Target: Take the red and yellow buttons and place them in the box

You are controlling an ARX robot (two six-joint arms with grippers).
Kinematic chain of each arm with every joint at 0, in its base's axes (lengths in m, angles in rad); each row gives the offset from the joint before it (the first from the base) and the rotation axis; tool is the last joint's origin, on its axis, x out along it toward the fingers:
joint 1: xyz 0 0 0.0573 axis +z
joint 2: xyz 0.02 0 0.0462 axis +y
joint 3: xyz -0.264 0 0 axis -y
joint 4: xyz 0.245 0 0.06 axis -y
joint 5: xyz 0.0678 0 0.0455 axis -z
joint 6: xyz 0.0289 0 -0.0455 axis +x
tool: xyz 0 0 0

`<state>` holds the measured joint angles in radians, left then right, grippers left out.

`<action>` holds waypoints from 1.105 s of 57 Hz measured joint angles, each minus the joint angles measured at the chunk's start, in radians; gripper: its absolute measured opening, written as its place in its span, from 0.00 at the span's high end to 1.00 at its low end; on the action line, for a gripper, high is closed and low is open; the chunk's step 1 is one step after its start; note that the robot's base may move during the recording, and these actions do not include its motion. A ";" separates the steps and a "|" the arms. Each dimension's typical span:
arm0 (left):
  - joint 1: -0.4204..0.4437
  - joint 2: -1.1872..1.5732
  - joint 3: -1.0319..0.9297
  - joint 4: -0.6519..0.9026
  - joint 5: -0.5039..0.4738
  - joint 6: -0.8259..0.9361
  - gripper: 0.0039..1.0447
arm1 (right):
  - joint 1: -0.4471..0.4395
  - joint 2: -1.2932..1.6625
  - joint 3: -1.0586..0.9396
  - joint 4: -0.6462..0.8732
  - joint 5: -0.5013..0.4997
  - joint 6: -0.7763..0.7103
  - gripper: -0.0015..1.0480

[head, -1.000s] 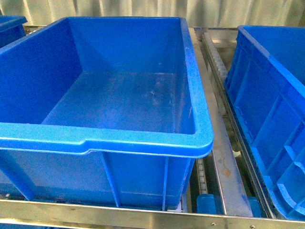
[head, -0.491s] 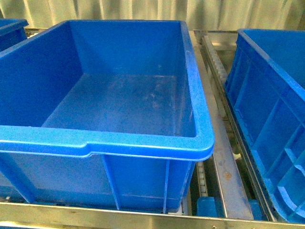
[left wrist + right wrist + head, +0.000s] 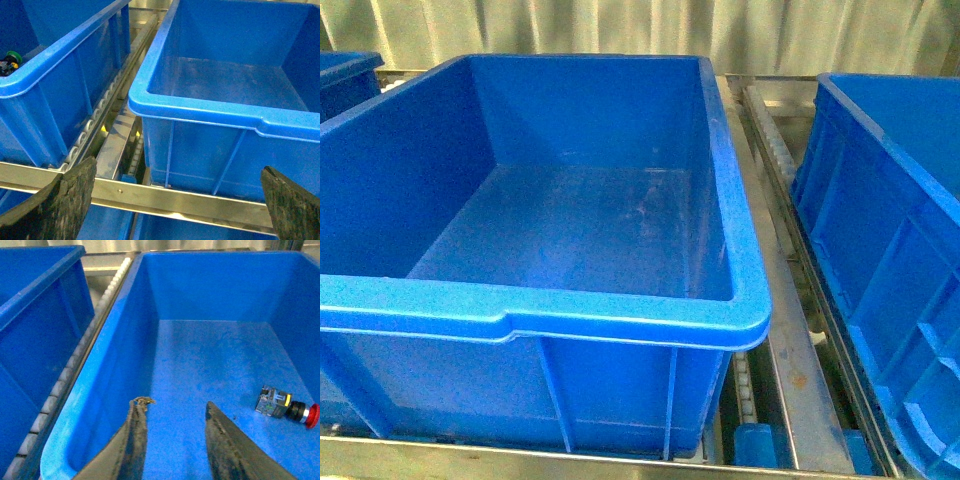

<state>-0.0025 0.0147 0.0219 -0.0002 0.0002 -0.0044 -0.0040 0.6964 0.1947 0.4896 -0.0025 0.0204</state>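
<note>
One red button (image 3: 288, 409) lies on its side on the floor of the right-hand blue bin (image 3: 105, 365), its red cap pointing away from my right gripper (image 3: 176, 404). That gripper hangs open inside the bin, a hand's width from the button, with nothing between its fingers. No yellow button shows in any view. The large blue box (image 3: 740, 250) in the middle stands empty. My left gripper (image 3: 175, 200) is open over the steel front rail (image 3: 165, 192), in front of the box (image 3: 200, 107). Neither gripper appears in the front view.
A third blue bin (image 3: 55, 65) on the left holds a green-capped button (image 3: 12, 56). Roller tracks (image 3: 775, 150) run between the bins. A curtain hangs behind.
The front view has shifted, so the box and bins sit a little lower in the picture. Nothing inside the box has changed.
</note>
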 joint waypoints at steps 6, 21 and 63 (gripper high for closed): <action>0.000 0.000 0.000 0.000 0.000 0.000 0.07 | 0.000 -0.046 -0.035 -0.003 0.002 -0.008 0.93; 0.000 0.000 0.000 0.000 0.000 0.000 0.07 | 0.000 -0.173 -0.111 -0.058 0.002 -0.014 0.96; 0.000 0.000 0.000 0.000 0.000 0.000 0.07 | 0.002 -0.433 -0.173 -0.225 0.003 -0.015 0.96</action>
<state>-0.0025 0.0147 0.0219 -0.0002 0.0002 -0.0044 -0.0021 0.2630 0.0219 0.2642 0.0002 0.0051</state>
